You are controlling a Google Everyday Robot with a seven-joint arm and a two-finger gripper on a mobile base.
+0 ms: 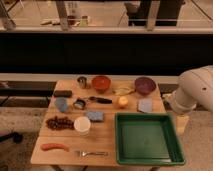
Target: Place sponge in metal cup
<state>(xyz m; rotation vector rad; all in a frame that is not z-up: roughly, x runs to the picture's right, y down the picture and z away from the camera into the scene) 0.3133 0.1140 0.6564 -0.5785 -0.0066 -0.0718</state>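
Note:
The sponge (95, 116), a small thick blue-grey block, lies on the wooden table (107, 137) just above the white cup (82, 125). The metal cup (82, 81), small and shiny, stands at the table's far edge, left of the red bowl (101, 83). My white arm (196, 91) comes in from the right. My gripper (182, 123) hangs below it, off the table's right edge beside the green tray (120, 140), far from both sponge and cup.
Also on the table are a purple bowl (145, 85), banana (123, 90), dark bar (62, 93), black-handled metal scoop (81, 103), pale grey-blue square (145, 105), yellow object (122, 102), blue-grey object (61, 104), grapes (58, 122), orange stick (54, 146) and fork (91, 153).

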